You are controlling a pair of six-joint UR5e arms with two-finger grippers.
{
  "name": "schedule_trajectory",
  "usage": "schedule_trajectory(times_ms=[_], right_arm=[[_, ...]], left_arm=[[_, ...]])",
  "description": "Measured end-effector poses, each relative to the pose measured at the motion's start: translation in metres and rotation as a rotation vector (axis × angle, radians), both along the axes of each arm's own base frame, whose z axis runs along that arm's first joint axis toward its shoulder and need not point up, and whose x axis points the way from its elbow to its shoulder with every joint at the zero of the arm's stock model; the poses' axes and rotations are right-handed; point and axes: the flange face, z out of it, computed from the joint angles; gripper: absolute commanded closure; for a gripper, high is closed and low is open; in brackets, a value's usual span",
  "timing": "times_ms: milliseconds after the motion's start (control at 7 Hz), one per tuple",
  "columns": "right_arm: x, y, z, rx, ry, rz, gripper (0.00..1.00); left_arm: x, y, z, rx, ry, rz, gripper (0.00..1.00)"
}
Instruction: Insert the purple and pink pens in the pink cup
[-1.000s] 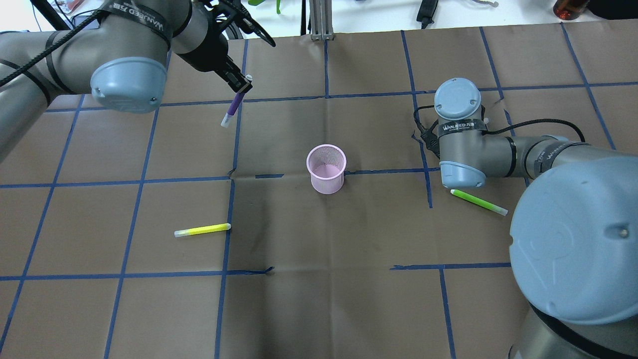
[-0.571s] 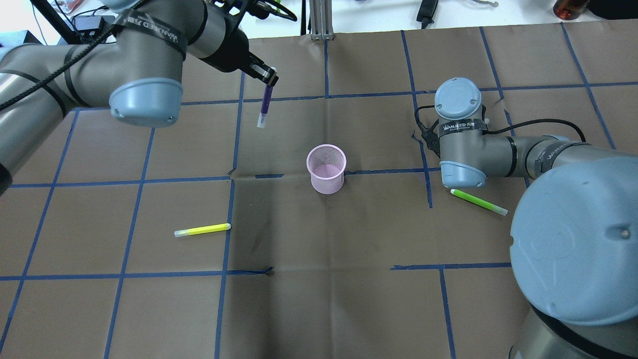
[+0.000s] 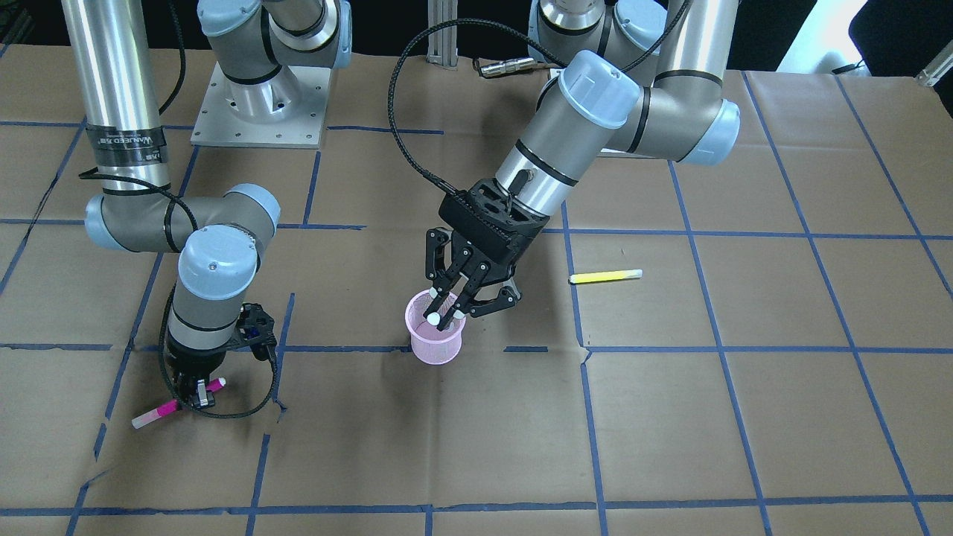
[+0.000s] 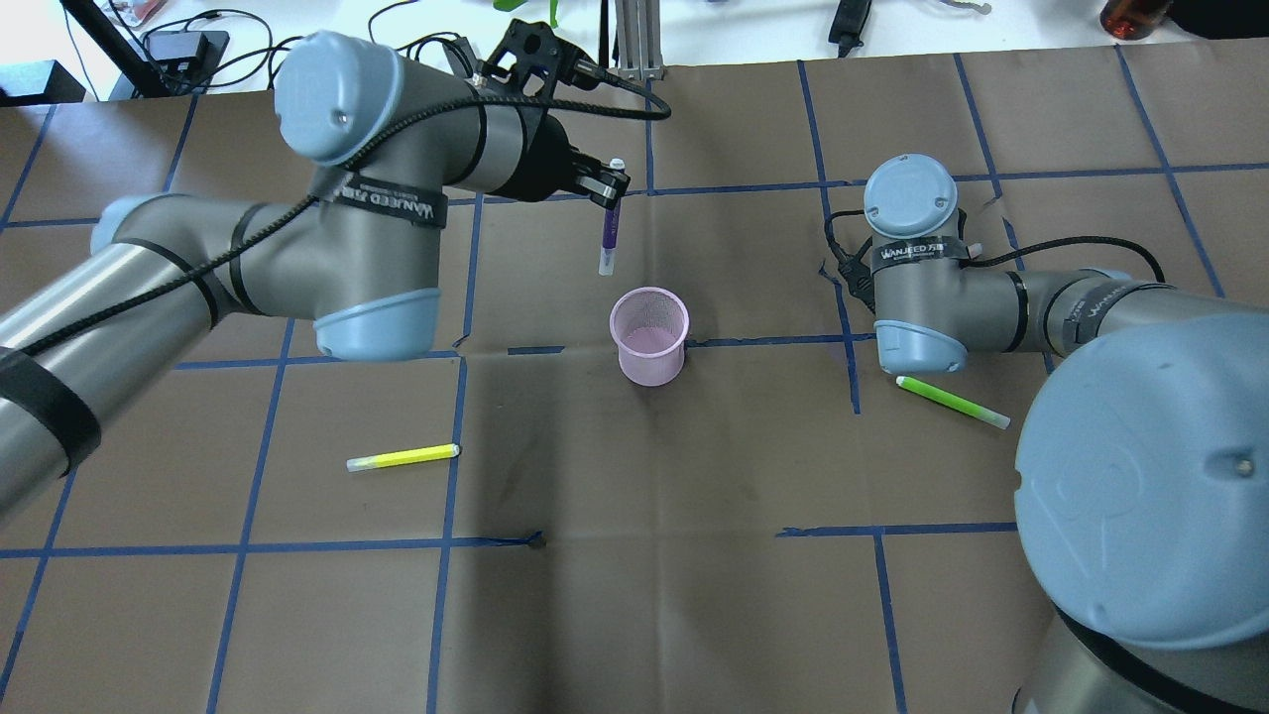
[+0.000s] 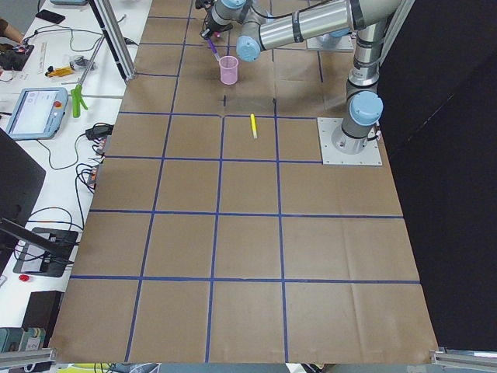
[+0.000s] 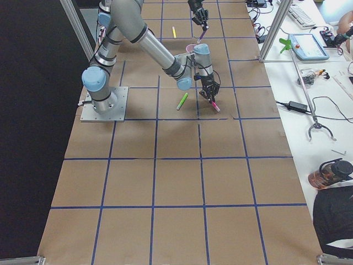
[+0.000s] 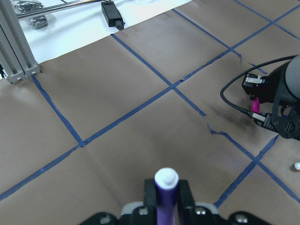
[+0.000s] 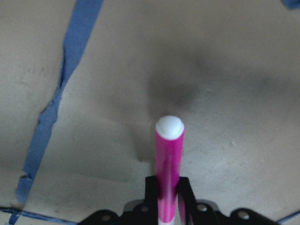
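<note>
No change nearest the robot's base: yellow pen [image 4: 403, 457] flat on the counter [image 4: 694, 615] on the left side, green pen [image 4: 952, 402] flat on the right. Both exactly where seen a second ago, and neither wanted by the task.

Just past the green pen, no motion from the right arm either. Hidden under its wrist in the overhead view, right end effector [image 3: 195, 394] clamped on the pink pen [image 3: 175, 406], low at the counter, pen slanted. Impossible to tell whether lifted clear or resting on the surface. Snug grip on both sides of the barrel plain in the right wrist view.

Mid-counter, pink cup [image 4: 648, 335] upright and unmoved, with nothing visible inside.

Farthest out, the real change: left end effector [image 4: 607, 188] swept rightward across the far squares within the last second. With it, the purple pen [image 4: 608, 233], brought from well to the left of the cup to just beyond its far rim. Clenched on the pen's upper part, barrel hanging at a slant, pale lower end down. From the front, lower end set against the cup's mouth; from overhead, just short of the rim on the far side. Hard to say, therefore, whether truly centred over the opening, though clearly raised above it and not yet inside.

Judged from this: carry of the purple pen nearly over, with lowering and release next, probably after a small correction toward the cup's centre. Pink pen grasped but well apart from the cup, so that half of the task barely begun.
</note>
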Motion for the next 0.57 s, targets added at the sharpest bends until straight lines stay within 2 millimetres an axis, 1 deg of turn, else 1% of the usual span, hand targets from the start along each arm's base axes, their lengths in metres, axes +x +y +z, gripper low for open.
schedule_trajectory(times_ms=[286,429,571], right_arm=[[-0.002,0.0,0.018,-0.023,0.008,0.009,1.0],[-0.004,0.001,0.039,-0.046,0.014,0.015,1.0],[-0.005,0.006,0.068,-0.068,0.012,0.017,1.0]], left_arm=[[-0.01,0.011,-0.012,0.019,-0.002,-0.02,1.0],[-0.012,0.015,-0.025,0.042,-0.008,-0.025,0.99],[-0.016,0.016,-0.04,0.066,-0.015,-0.031,0.99]])
